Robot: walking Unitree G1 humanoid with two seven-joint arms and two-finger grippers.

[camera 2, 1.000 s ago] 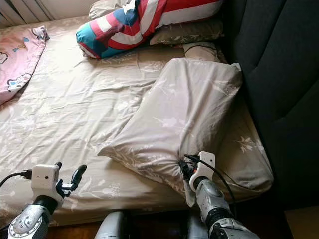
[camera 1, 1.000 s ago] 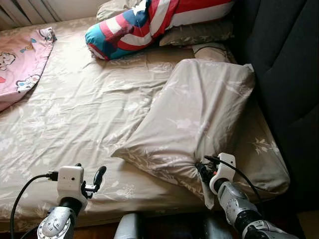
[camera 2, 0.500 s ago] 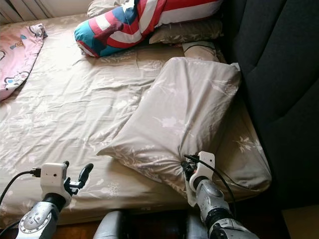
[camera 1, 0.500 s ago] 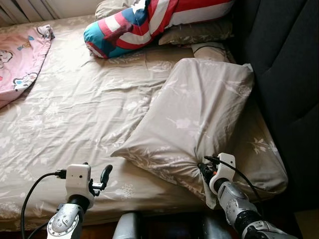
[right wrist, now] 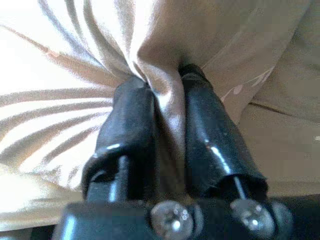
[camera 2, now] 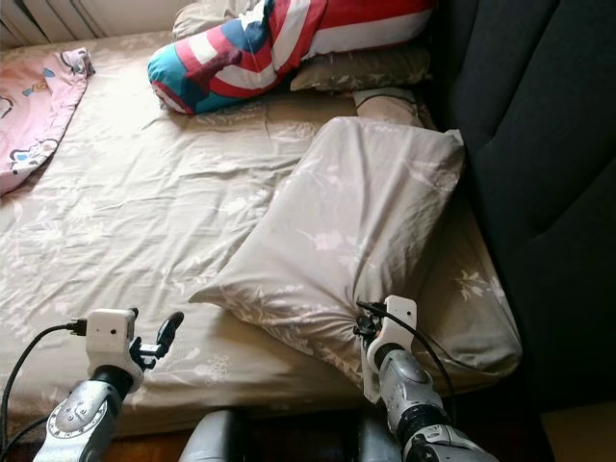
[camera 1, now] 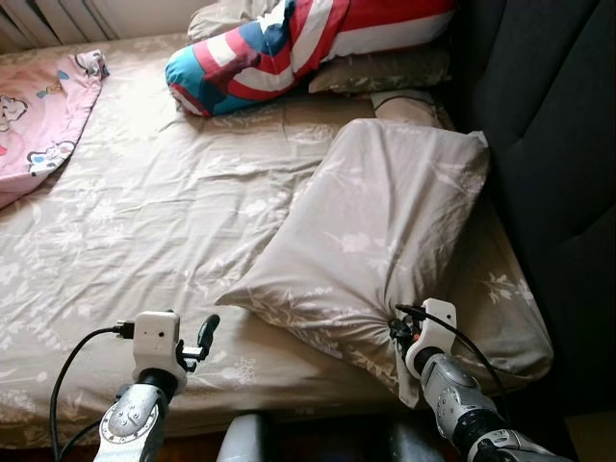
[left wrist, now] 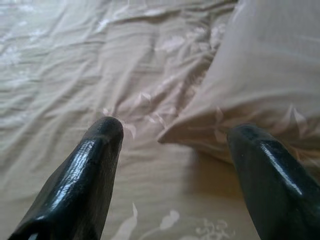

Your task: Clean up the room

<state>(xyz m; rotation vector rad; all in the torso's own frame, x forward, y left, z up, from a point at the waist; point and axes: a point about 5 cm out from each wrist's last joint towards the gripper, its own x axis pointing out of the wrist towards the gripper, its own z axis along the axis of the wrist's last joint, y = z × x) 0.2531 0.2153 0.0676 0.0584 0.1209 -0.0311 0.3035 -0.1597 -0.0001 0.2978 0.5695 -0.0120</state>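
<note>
Right gripper point(right wrist: 167, 107) is pinched on the beige pillow's point(camera 1: 385, 221) near corner at lower right, left gripper point(left wrist: 175, 145) gapes empty at lower left, so tidying looks barely begun.

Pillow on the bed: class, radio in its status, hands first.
Right hand shut on beige pillow, cloth pinched at its near edge. Left hand open, over the sheet beside the pillow's corner. Nothing in the way.

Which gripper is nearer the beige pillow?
Right. The right gripper has its fingers shut on the beige pillow; the left gripper hovers open over the sheet, short of the pillow's corner.
</note>
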